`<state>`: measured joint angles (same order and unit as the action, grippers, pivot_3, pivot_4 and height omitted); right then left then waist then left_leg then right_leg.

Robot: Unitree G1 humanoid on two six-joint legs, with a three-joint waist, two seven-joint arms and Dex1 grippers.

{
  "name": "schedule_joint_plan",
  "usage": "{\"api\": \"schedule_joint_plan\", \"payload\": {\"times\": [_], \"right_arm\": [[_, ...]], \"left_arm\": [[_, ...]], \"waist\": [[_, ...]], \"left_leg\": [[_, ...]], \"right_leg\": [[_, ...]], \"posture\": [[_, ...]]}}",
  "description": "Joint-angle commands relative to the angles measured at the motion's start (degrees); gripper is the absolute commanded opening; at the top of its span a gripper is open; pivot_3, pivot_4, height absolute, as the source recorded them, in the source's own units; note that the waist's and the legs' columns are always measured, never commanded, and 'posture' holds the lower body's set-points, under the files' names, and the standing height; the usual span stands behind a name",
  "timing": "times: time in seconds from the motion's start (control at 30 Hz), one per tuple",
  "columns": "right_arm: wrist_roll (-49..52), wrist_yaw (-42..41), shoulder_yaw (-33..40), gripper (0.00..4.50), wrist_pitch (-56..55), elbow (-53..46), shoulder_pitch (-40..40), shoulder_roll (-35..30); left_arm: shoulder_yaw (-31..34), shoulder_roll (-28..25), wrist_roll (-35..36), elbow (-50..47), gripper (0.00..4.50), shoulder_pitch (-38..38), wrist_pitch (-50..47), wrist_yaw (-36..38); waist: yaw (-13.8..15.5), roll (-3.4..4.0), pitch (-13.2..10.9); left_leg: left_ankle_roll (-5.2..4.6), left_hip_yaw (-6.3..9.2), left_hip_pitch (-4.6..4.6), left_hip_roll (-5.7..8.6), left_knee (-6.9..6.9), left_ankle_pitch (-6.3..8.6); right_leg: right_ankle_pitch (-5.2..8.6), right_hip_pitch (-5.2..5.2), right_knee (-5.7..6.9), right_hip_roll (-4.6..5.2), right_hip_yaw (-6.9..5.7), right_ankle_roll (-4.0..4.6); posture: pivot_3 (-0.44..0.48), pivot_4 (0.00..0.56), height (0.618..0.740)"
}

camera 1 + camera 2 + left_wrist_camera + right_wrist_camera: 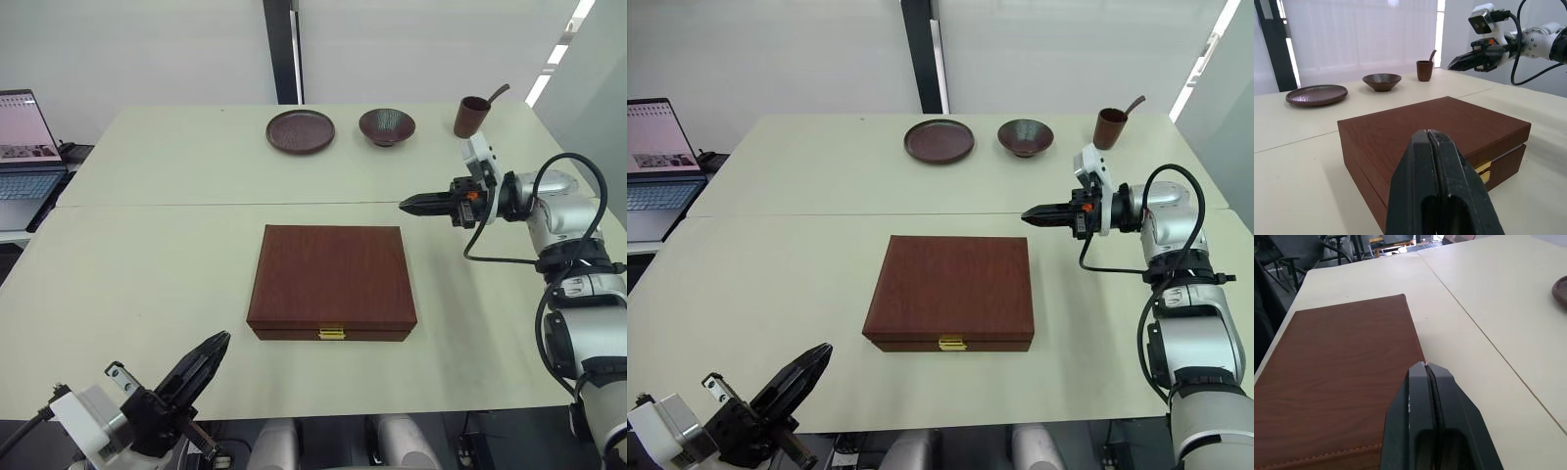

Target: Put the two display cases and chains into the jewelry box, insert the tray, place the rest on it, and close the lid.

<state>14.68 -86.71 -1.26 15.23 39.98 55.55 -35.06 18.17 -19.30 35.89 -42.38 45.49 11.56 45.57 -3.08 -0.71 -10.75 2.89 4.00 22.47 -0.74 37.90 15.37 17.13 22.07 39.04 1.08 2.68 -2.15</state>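
Observation:
A brown wooden jewelry box (331, 282) with a brass clasp (331, 334) lies in the middle of the table, its lid down. My left gripper (219, 343) is shut and empty, low at the table's front edge, left of the box and pointing toward it. My right gripper (406, 206) is shut with nothing in it. It hovers above the table just beyond the box's far right corner, pointing left. The left wrist view has the box (1435, 132) right ahead of the left gripper (1428, 136). The display cases, chains and tray are out of view.
At the table's far edge stand a dark brown plate (301, 131), a dark bowl (386, 125) and a brown cup (472, 116) with a spoon in it. A laptop (24, 147) sits on a side desk at the far left. A seam (196, 205) runs across the table.

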Motion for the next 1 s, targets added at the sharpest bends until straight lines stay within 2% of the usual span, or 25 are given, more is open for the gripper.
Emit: {"api": "schedule_joint_plan", "payload": {"times": [0.03, 0.13, 0.23, 0.4, 0.57, 0.63, 0.8, 1.0], "right_arm": [[1.36, 3.54, 4.24, 0.02, -0.7, -1.64, -3.96, -3.1], [2.35, 5.0, 6.17, 0.58, 1.41, -4.28, -8.55, -5.58], [3.56, 7.92, 8.93, 1.37, 1.88, -7.11, -13.43, -7.31], [4.79, 11.49, 12.86, 2.84, 1.04, -11.88, -22.5, -9.52], [4.6, 14.45, 15.47, 4.48, -2.27, -14.41, -31.51, -10.86], [4.92, 15.37, 16.57, 4.5, -2.89, -15.17, -35.12, -11.26], [6.26, 18.4, 18.86, 4.5, -3.56, -17.87, -39.73, -11.02], [6.57, 20.65, 20.28, 4.5, -3.77, -20.23, -42.37, -10.97]], "left_arm": [[5.68, -3.66, 4.34, 0.46, 0.0, -2.45, -4.26, -3.64], [9.27, -7.37, 8.32, 3.25, 0.0, -6.92, -10.64, -8.33], [11.59, -10.9, 9.77, 8.11, 0.59, -10.99, -16.78, -10.83], [13.02, -16.26, 10.73, 23.21, 2.18, -23.32, -23.27, -10.12], [9.99, -19.38, 4.44, 39.29, 3.84, -34.81, -23.17, -6.24], [8.72, -19.49, 1.63, 44.18, 4.46, -38.62, -20.9, -4.26], [7.66, -18.79, -1.45, 50.29, 4.46, -43.55, -18.51, -1.02], [7.41, -19.73, -1.83, 51.7, 4.46, -44.78, -20.26, 2.48]], "waist": [[0.87, -0.01, 0.0], [1.34, 0.01, -0.01], [1.33, 0.01, 0.0], [1.27, 0.04, 0.01], [1.22, 0.04, 0.01], [1.28, 0.05, 0.02], [0.97, 0.04, 0.02], [1.07, 0.04, 0.02]], "left_leg": [[0.0, 0.09, 0.02, 0.01, 0.03, 0.0], [0.0, 0.12, 0.03, 0.02, 0.04, 0.0], [0.0, 0.12, 0.03, 0.0, 0.05, 0.0], [0.01, 0.16, -0.02, -0.01, 0.03, -0.01], [0.01, 0.11, -0.03, 0.03, 0.03, -0.01], [0.01, 0.1, -0.03, 0.06, 0.02, -0.01], [0.02, 0.08, -0.05, 0.02, 0.03, -0.02], [0.02, 0.08, -0.06, 0.01, 0.02, -0.01]], "right_leg": [[0.0, -0.02, 0.0, 0.0, -0.08, 0.0], [0.0, -0.02, 0.01, 0.0, -0.1, 0.0], [0.0, -0.03, 0.03, 0.01, -0.1, -0.01], [0.0, -0.04, 0.08, -0.03, -0.17, 0.0], [-0.02, -0.06, 0.08, -0.03, -0.12, 0.0], [-0.02, -0.06, 0.07, -0.01, -0.12, 0.0], [-0.03, -0.05, 0.09, 0.0, -0.08, -0.01], [-0.03, -0.05, 0.09, 0.0, -0.09, -0.01]], "posture": [[0.0, 0.15, 0.74], [0.0, 0.15, 0.74], [0.0, 0.15, 0.74], [0.0, 0.15, 0.74], [0.0, 0.15, 0.74], [0.0, 0.15, 0.74], [0.0, 0.15, 0.74], [0.0, 0.15, 0.74]]}}
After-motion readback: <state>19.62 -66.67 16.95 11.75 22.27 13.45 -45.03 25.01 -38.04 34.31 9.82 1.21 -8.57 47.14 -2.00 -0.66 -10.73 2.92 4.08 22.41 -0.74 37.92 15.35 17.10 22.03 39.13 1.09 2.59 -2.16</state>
